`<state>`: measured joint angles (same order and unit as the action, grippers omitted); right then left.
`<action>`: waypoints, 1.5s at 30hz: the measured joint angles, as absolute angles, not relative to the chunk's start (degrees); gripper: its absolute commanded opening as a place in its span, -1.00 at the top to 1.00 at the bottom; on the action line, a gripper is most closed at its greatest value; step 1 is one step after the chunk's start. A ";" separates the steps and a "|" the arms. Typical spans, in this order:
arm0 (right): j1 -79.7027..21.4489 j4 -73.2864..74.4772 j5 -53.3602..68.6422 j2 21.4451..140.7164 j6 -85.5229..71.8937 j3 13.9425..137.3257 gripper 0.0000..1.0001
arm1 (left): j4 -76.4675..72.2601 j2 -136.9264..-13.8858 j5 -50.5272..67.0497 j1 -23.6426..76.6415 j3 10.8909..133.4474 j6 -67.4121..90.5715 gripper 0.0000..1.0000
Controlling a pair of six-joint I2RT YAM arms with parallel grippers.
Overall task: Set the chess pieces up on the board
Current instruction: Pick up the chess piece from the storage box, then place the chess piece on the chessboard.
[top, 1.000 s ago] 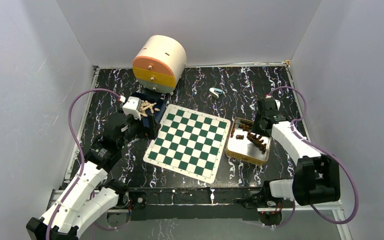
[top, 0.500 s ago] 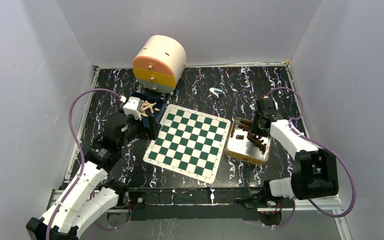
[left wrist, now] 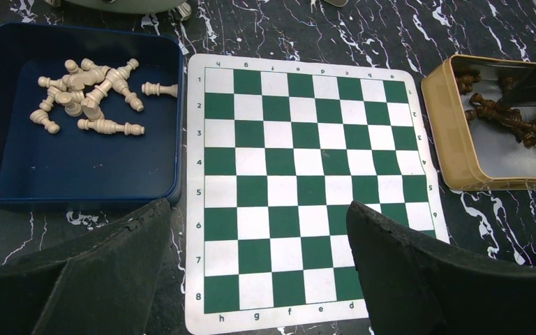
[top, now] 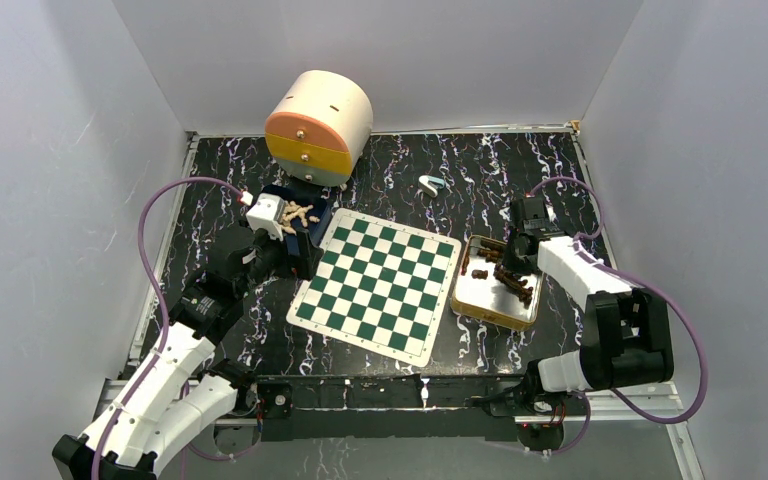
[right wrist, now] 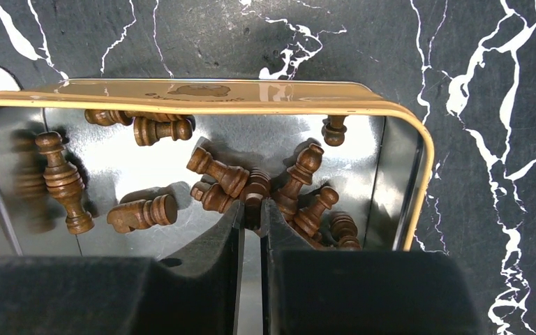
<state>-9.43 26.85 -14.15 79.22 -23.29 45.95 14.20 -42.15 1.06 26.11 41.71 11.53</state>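
Note:
The green and white board lies bare in the middle of the table, also in the left wrist view. Several pale pieces lie in a blue tray. Several dark brown pieces lie in a gold tin. My right gripper is down in the tin, shut on one dark brown piece. My left gripper is open and empty, hovering over the board's near left edge.
A round cream and orange drawer box stands at the back left. A small white and blue object lies behind the board. Grey walls close in both sides and the back.
My right arm has shifted a little lower over the tin. The left arm has not moved.

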 measured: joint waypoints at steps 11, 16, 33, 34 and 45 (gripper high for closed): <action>-9.43 31.62 -15.03 75.68 -22.55 49.76 0.74 | 14.20 -42.17 1.02 26.24 41.71 11.53 -0.85; -9.65 33.89 -14.92 71.88 -22.28 52.80 0.77 | 14.22 -42.17 0.67 26.37 41.71 11.51 -0.85; -14.26 40.07 -4.56 65.49 -22.65 55.40 0.82 | 14.48 -42.92 1.32 26.37 41.71 14.06 -0.64; -14.85 40.05 -2.85 64.82 -22.92 55.40 0.83 | 14.31 -43.27 2.50 26.37 41.71 14.96 -0.60; -26.98 33.61 9.37 60.05 -30.65 53.49 0.86 | 6.79 -53.69 20.23 26.37 43.13 31.81 -0.09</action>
<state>-26.98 33.61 9.37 60.05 -30.65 53.49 6.79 -53.69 20.23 26.37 43.13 31.81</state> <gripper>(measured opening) 0.182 0.613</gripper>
